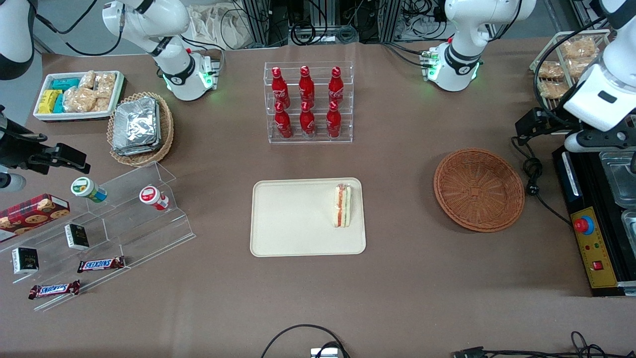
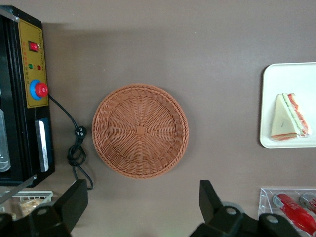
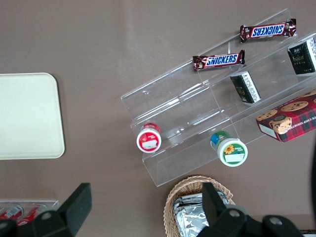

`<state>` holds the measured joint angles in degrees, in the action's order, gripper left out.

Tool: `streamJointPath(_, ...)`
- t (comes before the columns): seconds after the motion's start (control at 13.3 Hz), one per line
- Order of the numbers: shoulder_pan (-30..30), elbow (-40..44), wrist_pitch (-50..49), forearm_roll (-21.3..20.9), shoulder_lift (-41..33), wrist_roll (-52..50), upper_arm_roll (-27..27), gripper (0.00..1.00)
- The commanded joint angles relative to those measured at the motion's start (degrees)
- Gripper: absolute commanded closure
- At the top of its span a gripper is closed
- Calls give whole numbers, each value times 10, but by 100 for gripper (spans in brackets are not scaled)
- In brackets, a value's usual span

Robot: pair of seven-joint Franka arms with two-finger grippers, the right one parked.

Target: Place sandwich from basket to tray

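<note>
The sandwich lies on the cream tray, near the tray edge that faces the basket. It also shows in the left wrist view on the tray. The round orange-brown basket is empty and also shows in the left wrist view. My left arm's gripper is raised high at the working arm's end of the table, a little farther from the front camera than the basket. In the left wrist view the gripper is open wide and holds nothing.
A rack of red cola bottles stands farther from the front camera than the tray. A black control box and a cable lie beside the basket. A foil-pack basket, a snack bin and an acrylic shelf lie toward the parked arm's end.
</note>
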<state>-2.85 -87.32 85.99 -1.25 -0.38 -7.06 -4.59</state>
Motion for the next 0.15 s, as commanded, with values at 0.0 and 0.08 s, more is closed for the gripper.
streamJointPath(0.0,14,-15,-4,20,-10,14,-1,0)
streamJointPath(0.08,14,-14,-5,20,-8,13,-2,0)
